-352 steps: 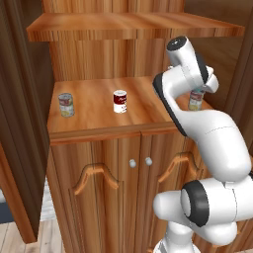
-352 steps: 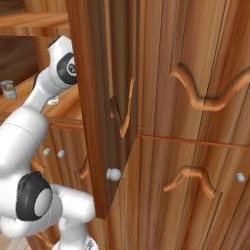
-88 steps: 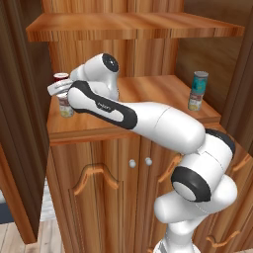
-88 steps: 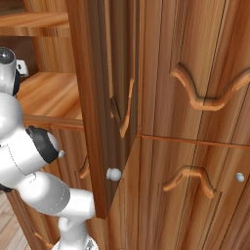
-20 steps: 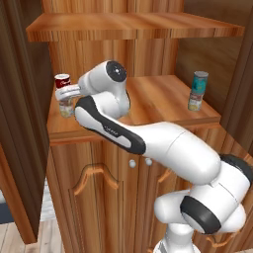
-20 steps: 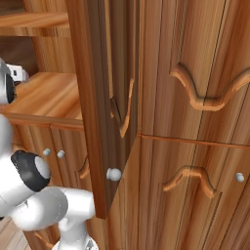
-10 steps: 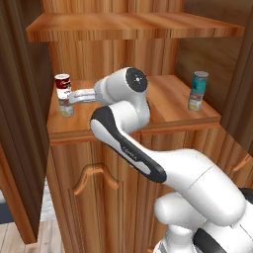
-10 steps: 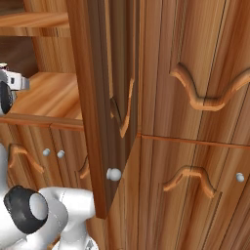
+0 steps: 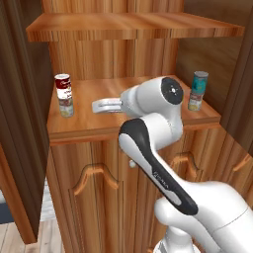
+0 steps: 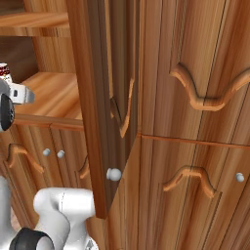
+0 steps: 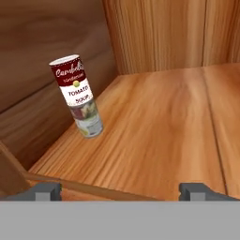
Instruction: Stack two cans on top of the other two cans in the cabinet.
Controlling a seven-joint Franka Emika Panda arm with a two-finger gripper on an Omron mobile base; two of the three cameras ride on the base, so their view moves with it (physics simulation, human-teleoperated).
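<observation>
The dark red and white can (image 9: 62,82) stands upright on the pale yellowish can (image 9: 65,105) at the left end of the cabinet's shelf (image 9: 99,123). In the hand view the red and white can (image 11: 71,80) tops the pale can (image 11: 88,120), a little tilted by the camera's roll. My gripper (image 9: 95,105) hovers open to the right of this stack, apart from it; its fingertips (image 11: 45,190) are spread wide with nothing between them. At the shelf's right end the teal can (image 9: 200,81) sits on the red, white and yellow can (image 9: 195,102).
An upper shelf (image 9: 133,27) overhangs the cans. The cabinet's open doors (image 10: 100,83) flank the opening on both sides, with the left door (image 9: 20,118) close to the left stack. Lower arched doors with round silver knobs (image 10: 114,174) stay shut.
My gripper let go of the red and white can on top of the pale can and has drawn back to the right along the shelf. Both stacks stand still.
</observation>
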